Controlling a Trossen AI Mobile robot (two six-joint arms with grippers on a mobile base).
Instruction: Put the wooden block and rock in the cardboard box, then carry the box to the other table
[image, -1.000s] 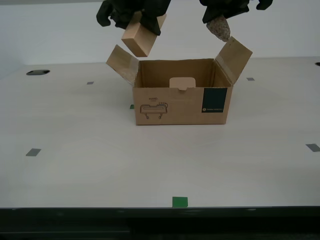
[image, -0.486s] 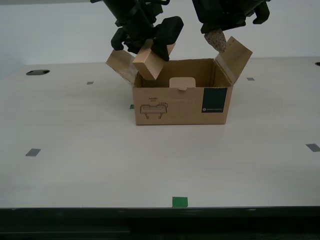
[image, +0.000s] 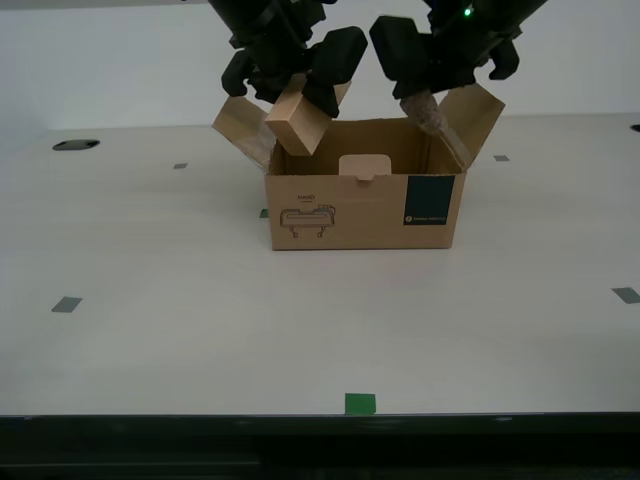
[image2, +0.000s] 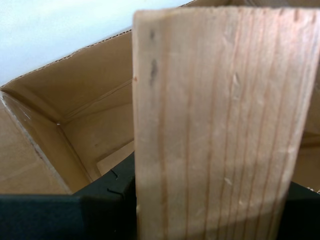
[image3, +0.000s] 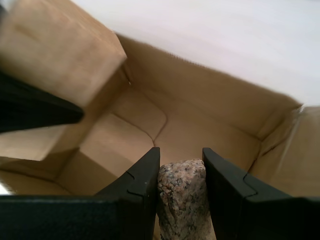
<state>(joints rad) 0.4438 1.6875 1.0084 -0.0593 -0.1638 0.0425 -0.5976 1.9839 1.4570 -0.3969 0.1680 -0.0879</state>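
My second claw (image: 290, 80) is black and grips the wooden block (image2: 220, 125), pale tan with fine reddish grain lines and a few dark flecks. My first claw (image3: 180, 165) is black too, pinching the rock (image3: 182, 200), speckled pinkish-grey. The cardboard box (image: 340, 215) is brown with a dark teal panel and a thin line drawing. The tabletop (image: 300, 330) is pale cream with grey squares and green tape.

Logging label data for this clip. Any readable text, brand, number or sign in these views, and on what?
None can be read.
cardboard box, front, above the line drawing: small print, too small to read.
Its dark teal label panel: a pale line of print, blurred.
Wrist views: no text.
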